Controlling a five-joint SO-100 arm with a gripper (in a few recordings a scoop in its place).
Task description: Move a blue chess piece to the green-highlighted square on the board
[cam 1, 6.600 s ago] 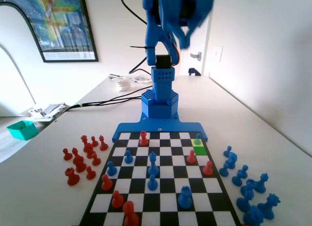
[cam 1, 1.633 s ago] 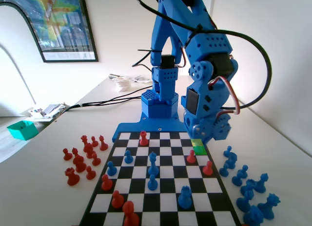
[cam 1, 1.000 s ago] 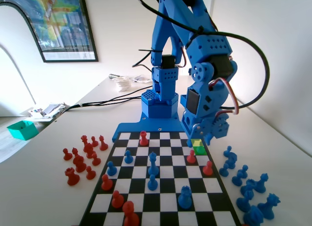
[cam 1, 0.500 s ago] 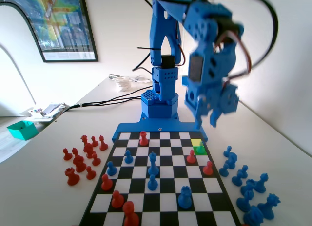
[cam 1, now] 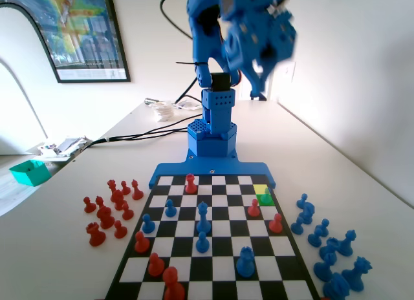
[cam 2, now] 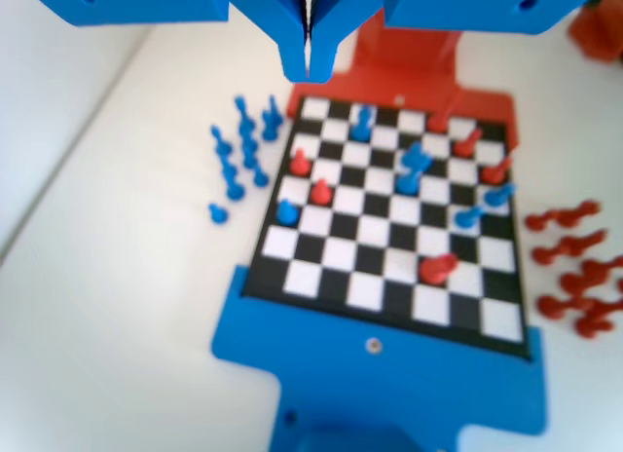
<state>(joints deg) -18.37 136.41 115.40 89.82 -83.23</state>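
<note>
A black-and-white chess board (cam 1: 213, 248) with a blue plastic edge lies on a white counter (cam 1: 58, 248), seen in the fixed view from the end opposite the robot. Nearest that camera, red and blue pieces stand scattered across the squares mid-game. To the picture's left of the board a cluster of red pieces (cam 1: 110, 209) sits on the counter, and to the right a cluster of blue pieces (cam 1: 326, 245), apparently set aside as out of play. Farther along, near the board's right edge in this view, the small blue pawn (cam 1: 266, 196) stands upright on the green square (cam 1: 264, 200), just in front of a pale yellow square (cam 1: 260, 189). With the pawn on green and nothing holding it, the move looks complete. Beyond the board stands the blue arm's base (cam 1: 212, 135), and high above it the hand (cam 1: 259, 48) is lifted well clear of every piece, blurred, likely so it will not knock anything over. In the wrist view, looking down from that height, the hand (cam 2: 308, 57) hangs at the top edge with its two jaws pressed together and nothing between them, the board (cam 2: 389, 228) far below.
</note>
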